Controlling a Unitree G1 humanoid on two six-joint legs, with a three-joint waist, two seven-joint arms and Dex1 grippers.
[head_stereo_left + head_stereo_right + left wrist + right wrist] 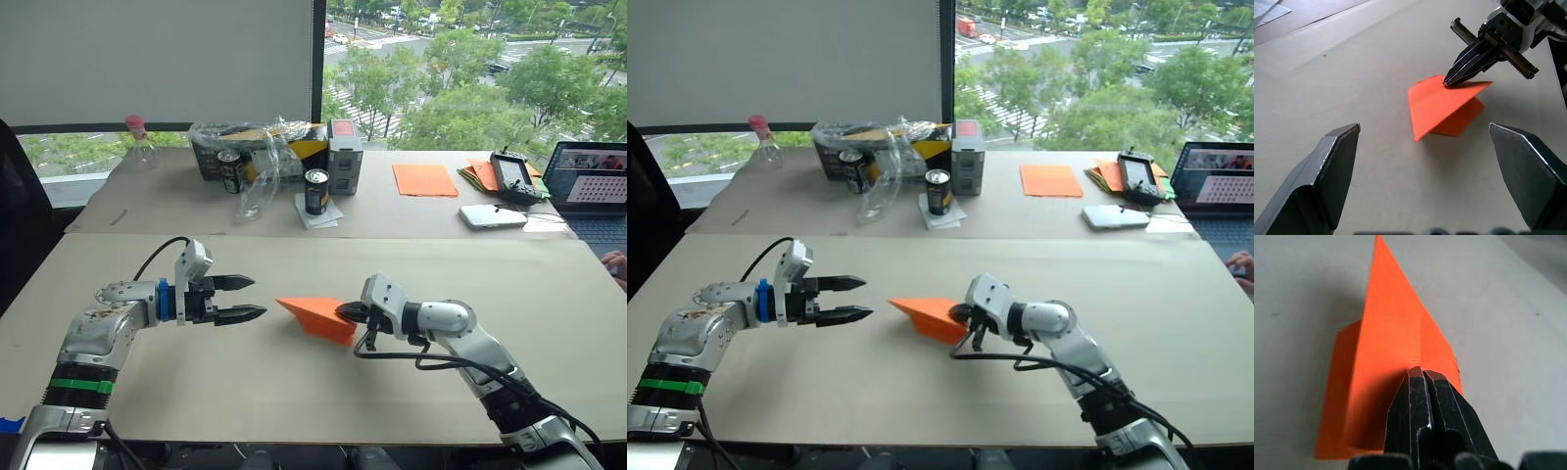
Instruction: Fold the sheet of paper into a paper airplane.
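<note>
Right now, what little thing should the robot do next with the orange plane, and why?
Probably bring the open left gripper across to pinch the paper airplane at its pointed nose. The right gripper is shut on the tail end, so the nose end is free.

beige table [147,392], folded orange paper airplane [318,315] on it

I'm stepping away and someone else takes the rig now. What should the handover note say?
Right gripper: jaws shut on the rear edge of the paper airplane.
Left gripper: jaws open, holding nothing, aimed at the airplane's nose with a gap between.
Airplane: on the near table, already a pointed wedge with folded layers, upper layer raised.
Left: any final creasing, then release.
</note>
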